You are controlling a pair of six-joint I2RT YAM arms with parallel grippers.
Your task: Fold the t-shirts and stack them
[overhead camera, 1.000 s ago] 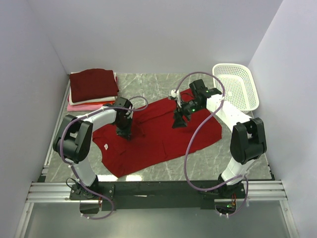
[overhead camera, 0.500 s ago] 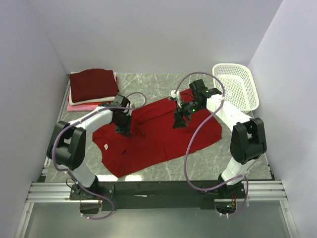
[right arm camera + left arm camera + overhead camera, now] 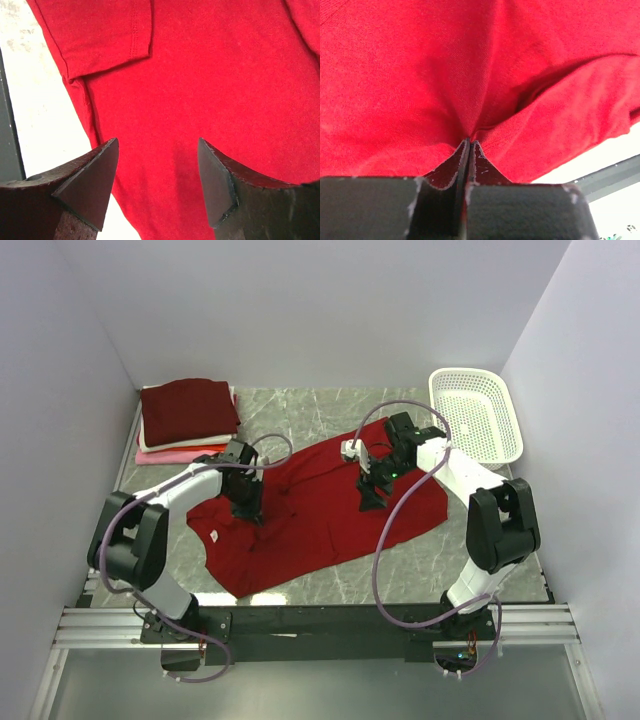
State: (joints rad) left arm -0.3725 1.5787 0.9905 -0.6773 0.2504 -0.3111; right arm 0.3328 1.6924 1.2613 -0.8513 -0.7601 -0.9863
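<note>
On the desk [image 3: 330, 410], centre area, the red t-shirt [image 3: 320, 520] is spread diagonally, collar end toward the near left and the other end toward the far right. Change over the last second: the right hand [image 3: 372, 498] has been shifted from near the shirt's far edge toward the near right. It is now seen over the body panel with jaws apart and nothing held. Under it in the right wrist view, only red cloth, a hemmed flap [image 3: 100, 35] and a strip of bare desk are seen. The left hand [image 3: 469, 142] has been kept at roughly the same spot near the collar end, while the left elbow [image 3: 125, 540] has been swung nearer the base. Its jaws are closed on a pinch of red cloth, with creases drawn into the grip. Judgement: one side is held and the other is not gripped, so a re-grasp by the right is likely needed before a fold can be made; no fold is seen completed. The cloth is bright red and soft, wrinkled around the left grip, and a small white neck label [image 3: 216, 536] is visible. The folded stack [image 3: 188, 412], maroon on top with white and pink below, is parked at the far left, well apart from the basket [image 3: 467, 373].
</note>
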